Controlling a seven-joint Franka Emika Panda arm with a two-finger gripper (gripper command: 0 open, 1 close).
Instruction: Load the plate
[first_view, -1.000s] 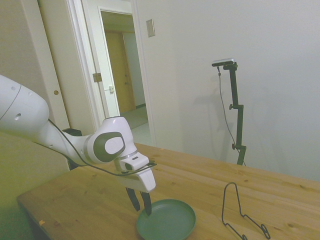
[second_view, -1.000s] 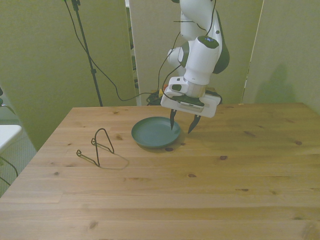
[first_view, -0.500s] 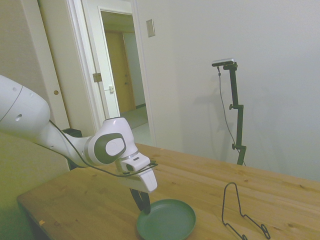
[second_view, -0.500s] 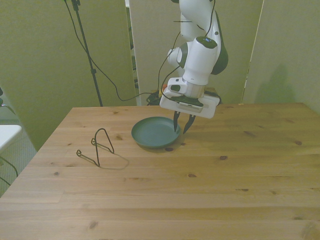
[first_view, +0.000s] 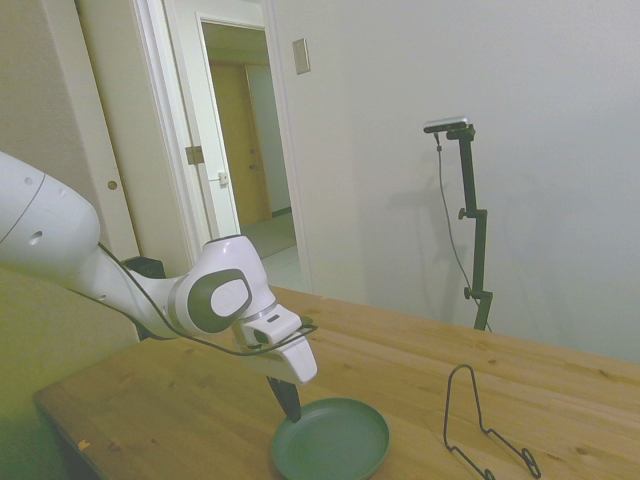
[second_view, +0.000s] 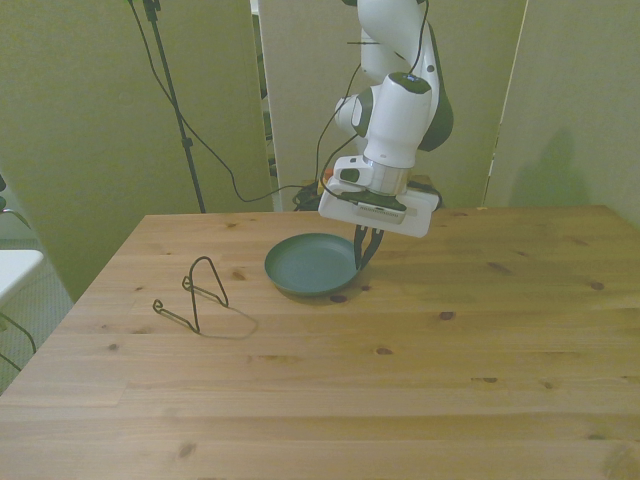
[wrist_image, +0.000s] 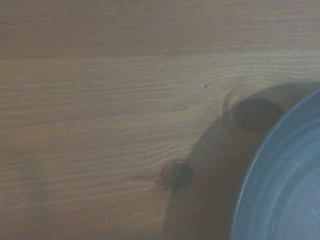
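The teal-green plate (second_view: 308, 266) rests on the wooden table (second_view: 400, 370), toward its far side. My gripper (second_view: 362, 251) points straight down at the plate's edge on the front view's right, its dark fingers drawn together on the rim. In the side view the gripper (first_view: 290, 402) meets the plate (first_view: 335, 440) at its left rim. The wrist view catches a curved piece of the plate (wrist_image: 285, 190) over wood grain with dark knots.
A thin black wire rack (second_view: 198, 297) stands on the table to the front view's left of the plate, about a plate's width away; the side view has the rack (first_view: 478, 425) to the plate's right. Cables hang behind the table's far edge.
The fingers were spread apart astride the plate's rim a second ago; they have closed onto it. The plate has nudged slightly.
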